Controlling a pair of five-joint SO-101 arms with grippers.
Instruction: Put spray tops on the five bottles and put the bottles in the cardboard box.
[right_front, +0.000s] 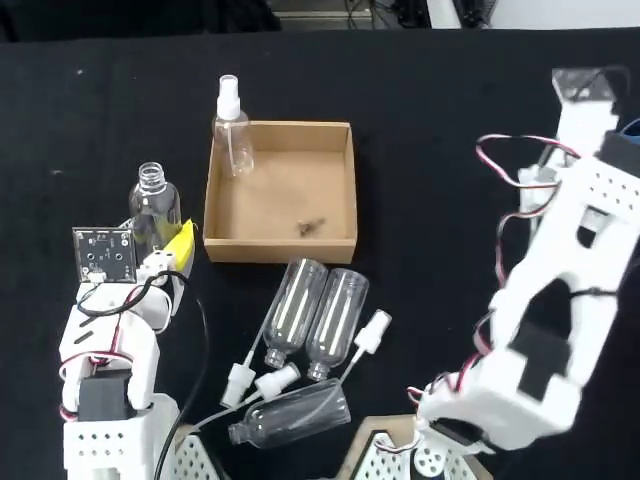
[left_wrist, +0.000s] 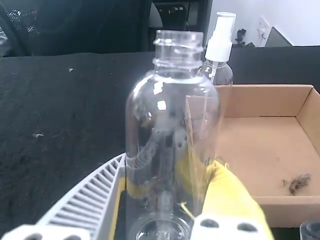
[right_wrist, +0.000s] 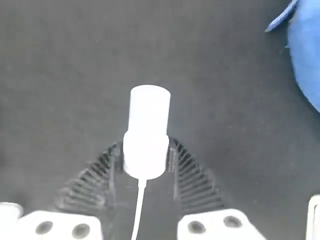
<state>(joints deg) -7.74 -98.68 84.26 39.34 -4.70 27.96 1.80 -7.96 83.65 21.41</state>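
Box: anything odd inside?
A small dark clump of debris lies on the floor of the box, near the front wall. It is not a task item. A capped bottle stands upright at the back-left corner. Nothing else stands out.

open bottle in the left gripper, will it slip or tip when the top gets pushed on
The open bottle looks empty and clear, so it is probably light. Its smooth round wall may twist in the left gripper. Tall and narrow, it could tip if released.

Robotics lab: black-clothed table, cables behind
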